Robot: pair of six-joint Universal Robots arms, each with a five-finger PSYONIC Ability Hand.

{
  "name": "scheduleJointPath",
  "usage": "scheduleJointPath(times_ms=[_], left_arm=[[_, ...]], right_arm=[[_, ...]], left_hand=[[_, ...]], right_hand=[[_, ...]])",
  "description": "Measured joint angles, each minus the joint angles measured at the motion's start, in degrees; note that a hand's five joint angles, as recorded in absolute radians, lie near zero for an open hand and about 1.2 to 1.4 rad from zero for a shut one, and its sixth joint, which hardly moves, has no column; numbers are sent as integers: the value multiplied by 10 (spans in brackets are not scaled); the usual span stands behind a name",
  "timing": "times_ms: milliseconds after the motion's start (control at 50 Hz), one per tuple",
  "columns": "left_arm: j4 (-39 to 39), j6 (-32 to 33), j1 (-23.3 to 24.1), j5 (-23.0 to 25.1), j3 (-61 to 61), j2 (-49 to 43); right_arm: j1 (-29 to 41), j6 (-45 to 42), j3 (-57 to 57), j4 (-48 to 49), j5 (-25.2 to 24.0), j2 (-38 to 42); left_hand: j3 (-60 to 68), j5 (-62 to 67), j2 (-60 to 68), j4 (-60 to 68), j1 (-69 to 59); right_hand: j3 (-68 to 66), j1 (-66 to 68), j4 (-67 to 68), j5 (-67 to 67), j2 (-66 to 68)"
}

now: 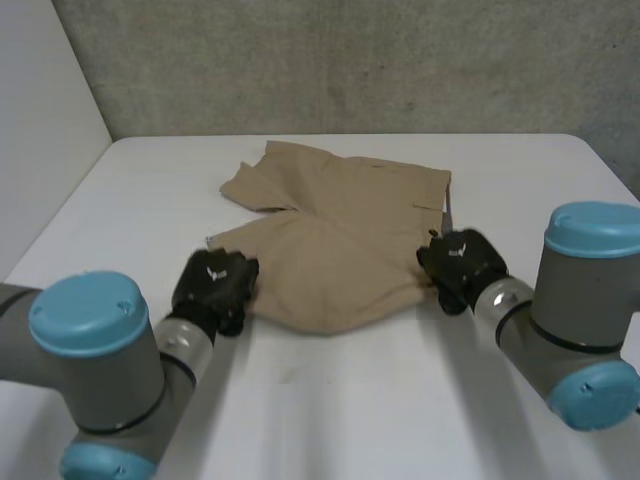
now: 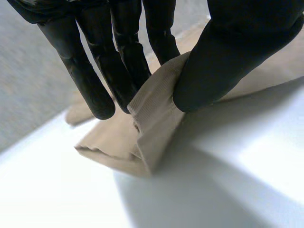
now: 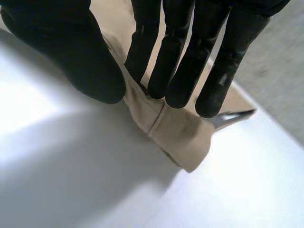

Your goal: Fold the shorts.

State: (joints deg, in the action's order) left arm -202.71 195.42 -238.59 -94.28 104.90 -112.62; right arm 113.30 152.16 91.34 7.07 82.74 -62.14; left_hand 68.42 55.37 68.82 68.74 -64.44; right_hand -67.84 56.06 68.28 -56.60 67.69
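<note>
Plainly, found the tan shorts (image 1: pixel 340 230) spread near the middle of the white table (image 1: pixel 320 400), between the two hands; read the long axis as running across the table, side to side; took the two legs to point toward the robot's left, with a notch between them on that side, and the straighter edge to face its right. Saw the left hand (image 1: pixel 213 288) at the near-left corner of the cloth; in the left wrist view, saw its thumb (image 2: pixel 223 66) and fingers (image 2: pixel 90 85) pinching a raised fold of the fabric (image 2: pixel 152 123). Saw the right hand (image 1: pixel 462 265) at the near-right corner; in the right wrist view, saw thumb (image 3: pixel 80 57) and fingers (image 3: pixel 180 71) clamped on a seamed fold (image 3: pixel 175 128), with a tip of cloth jutting past the fingertips. Noted the near edge bowing in a curve between the hands; grey wall (image 1: pixel 350 60) behind the table.
</note>
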Motion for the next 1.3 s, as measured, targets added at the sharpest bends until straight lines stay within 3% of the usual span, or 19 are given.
scheduleJointPath(times_ms=[180, 200, 260, 400, 780, 1020, 1300], left_arm=[[28, 2, 8, -1, 17, 35], [28, 2, 7, -2, 17, 37], [28, 1, 4, -3, 16, 42], [27, -1, -8, -1, 14, 42], [26, -2, -24, 1, -18, 35], [26, -2, -39, 1, -46, 25], [27, -2, -41, -1, -72, 4]], right_arm=[[-38, 26, 52, 5, -22, -32], [-42, 33, 55, 8, -22, -33], [-61, 62, 65, 18, -22, -38], [-96, 112, 86, 27, -25, -47], [-110, 95, 119, 111, -102, -39], [-107, 9, 93, 117, -105, 5], [-107, 3, 74, 119, -105, 30]], left_hand=[[0, 0, 0, 0, 0], [0, 0, 0, 0, 0], [0, 0, 0, 0, 0], [0, 0, 0, 0, 0], [0, 0, 0, 0, 0], [0, 0, 0, 0, 0], [0, 0, 0, 0, 0]], right_hand=[[36, -15, -40, 26, -40], [131, -93, -134, 107, -128], [237, -179, -241, 216, -235], [313, -243, -322, 299, -308], [317, -244, -320, 301, -310], [312, -244, -316, 296, -310], [236, -182, -242, 249, -234]])
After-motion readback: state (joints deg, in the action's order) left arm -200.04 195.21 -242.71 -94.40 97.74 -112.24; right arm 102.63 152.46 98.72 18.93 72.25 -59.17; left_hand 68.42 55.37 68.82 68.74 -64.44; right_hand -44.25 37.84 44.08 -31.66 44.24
